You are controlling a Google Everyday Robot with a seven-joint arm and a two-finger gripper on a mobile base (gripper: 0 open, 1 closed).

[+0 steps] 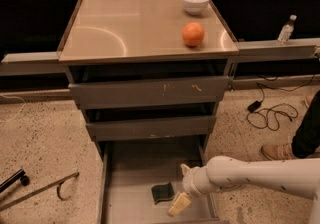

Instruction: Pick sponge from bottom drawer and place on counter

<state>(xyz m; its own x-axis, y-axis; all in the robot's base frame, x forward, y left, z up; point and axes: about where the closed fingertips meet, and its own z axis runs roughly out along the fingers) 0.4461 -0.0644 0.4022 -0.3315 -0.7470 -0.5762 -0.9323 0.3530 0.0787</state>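
The dark green sponge (163,192) lies flat on the floor of the open bottom drawer (131,178), right of its middle. My gripper (182,186) reaches in from the right on a white arm. It is open, one cream fingertip (178,204) below the sponge's right side and the other (185,169) behind it. The fingers stand beside the sponge and do not hold it. The beige counter (130,23) tops the cabinet above.
An orange ball (193,34) and a white bowl (195,2) sit on the counter's right side. Two shut drawers lie above the open one. A metal bar (40,189) lies on the floor at left. Cables and a person's shoe (278,151) are at right.
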